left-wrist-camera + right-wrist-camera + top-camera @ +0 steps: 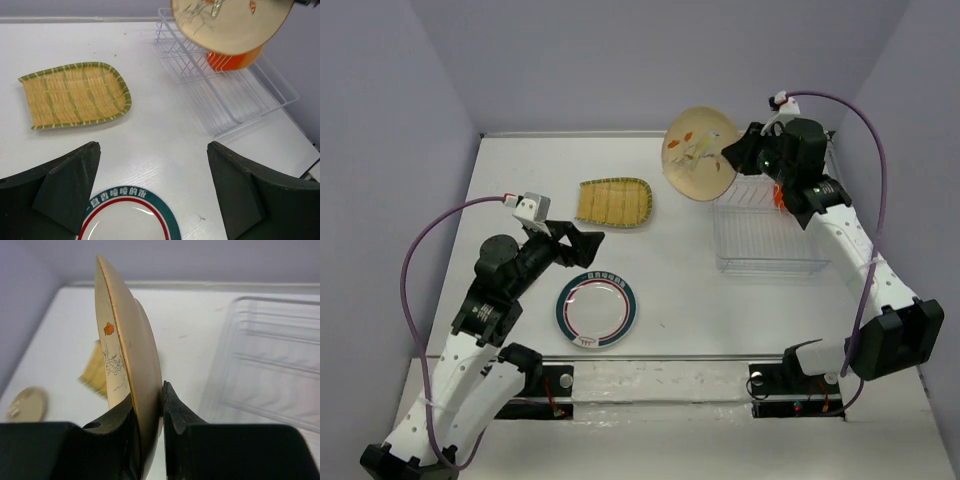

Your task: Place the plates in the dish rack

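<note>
My right tool [161,410] was clamped on the lower rim of the cream plate with the bird print [127,355], one finger pressed to each face, and the plate stood nearly on edge between them. In the overhead view that plate hung in the air at the upper right of the frame, tilted, over the far left corner of the dish rack [770,230] and not touching the wires that I could see. The rack lay on the right side of the desk [520,180], and an orange plate [227,60] stood at its far end, partly hidden behind the cream one in my left wrist view. My left tool [152,150] had its fingers wide apart and held nothing; it hovered left of centre, about halfway down the overhead frame. Just below it in the wrist view, at the bottom edge of the frame, lay the white plate with the dark green rim [130,215], flat on the desk. Farther out, at the left of that view, the yellow-green ribbed fan-shaped plate [75,95] lay flat on the desk, well apart from the rack.
</note>
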Controlling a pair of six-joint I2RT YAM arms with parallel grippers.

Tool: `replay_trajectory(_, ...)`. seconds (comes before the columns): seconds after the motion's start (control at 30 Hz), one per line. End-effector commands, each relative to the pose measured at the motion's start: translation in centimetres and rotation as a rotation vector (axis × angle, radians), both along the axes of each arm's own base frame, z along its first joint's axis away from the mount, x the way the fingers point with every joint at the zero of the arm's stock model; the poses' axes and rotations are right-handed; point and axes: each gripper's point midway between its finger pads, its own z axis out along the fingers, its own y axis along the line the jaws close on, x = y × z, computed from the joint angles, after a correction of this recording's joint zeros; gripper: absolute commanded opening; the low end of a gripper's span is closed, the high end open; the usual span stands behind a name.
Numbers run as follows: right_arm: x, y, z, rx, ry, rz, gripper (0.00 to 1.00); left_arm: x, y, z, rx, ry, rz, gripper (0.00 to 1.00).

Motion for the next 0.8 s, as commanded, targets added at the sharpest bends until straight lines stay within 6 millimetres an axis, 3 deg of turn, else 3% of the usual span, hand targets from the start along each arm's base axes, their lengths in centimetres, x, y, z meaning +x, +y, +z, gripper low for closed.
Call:
replay_trajectory(0.0,2.6,-14.1,3.9,-0.332,-0.097,-0.668,0.07,0.1,0.3,-1.2,0.067,-0.008,0.023,0.99)
replay_trajectory(0.1,2.8,-19.6,5.4,-0.489,-0.136,-0.900,0.07,-0.5,0.1,-0.9,0.065,-0.025,0.017,0.99)
replay_trajectory(0.2,3.2,-22.8,5.8,-0.616,-0.126,-0.981,0.07,-1.2,-0.4,-0.7,0.063,-0.038,-0.011,0.99)
replay_trajectory(0.53,6.7,-24.7,1.2,-0.787,-0.039,-0.941,0.07,-1.5,-0.3,-0.5,0.068,-0.048,-0.001,0.99)
replay_trajectory(0.77,7.9,-24.1,-2.1,-0.791,0.008,-0.871,0.07,-1.5,-0.3,-0.7,0.073,-0.044,0.002,0.99)
